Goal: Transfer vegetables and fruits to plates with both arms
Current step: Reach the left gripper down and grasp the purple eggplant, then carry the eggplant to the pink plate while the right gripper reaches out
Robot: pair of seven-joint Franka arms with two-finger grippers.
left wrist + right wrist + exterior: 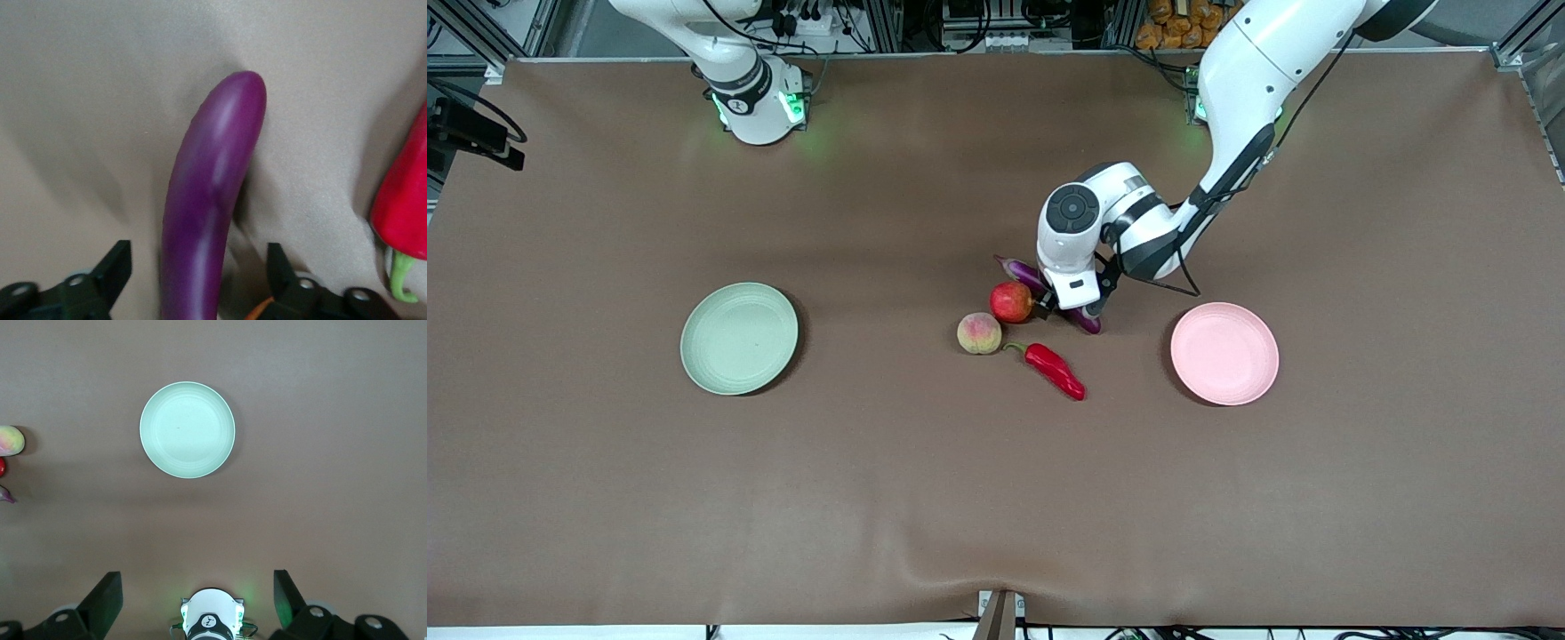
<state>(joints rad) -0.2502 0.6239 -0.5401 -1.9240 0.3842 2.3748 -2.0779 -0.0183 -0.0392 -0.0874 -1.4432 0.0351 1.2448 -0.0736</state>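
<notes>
Left gripper (1069, 307): lowered at the table's middle, fingers (112, 268) spread to either side of the long, glossy purple eggplant (210, 200), not touching it. The eggplant lies on the matte brown table cover (925, 498). The round red apple (1011, 301) sits just beside the eggplant; the fuzzy peach (979, 333) and wrinkled red chili (1055, 370) lie nearer the front camera. Right gripper (198, 600): waits high over its own base, fingers spread, empty. The ridged green plate (739, 338) sits toward the right arm's end, the pink plate (1224, 353) toward the left arm's end.

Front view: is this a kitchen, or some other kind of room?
Probably a robot lab, not a kitchen: two white robot arms, a brown-covered table, metal framing and cables along its edge, and one gripper, the left gripper, open around the eggplant.
</notes>
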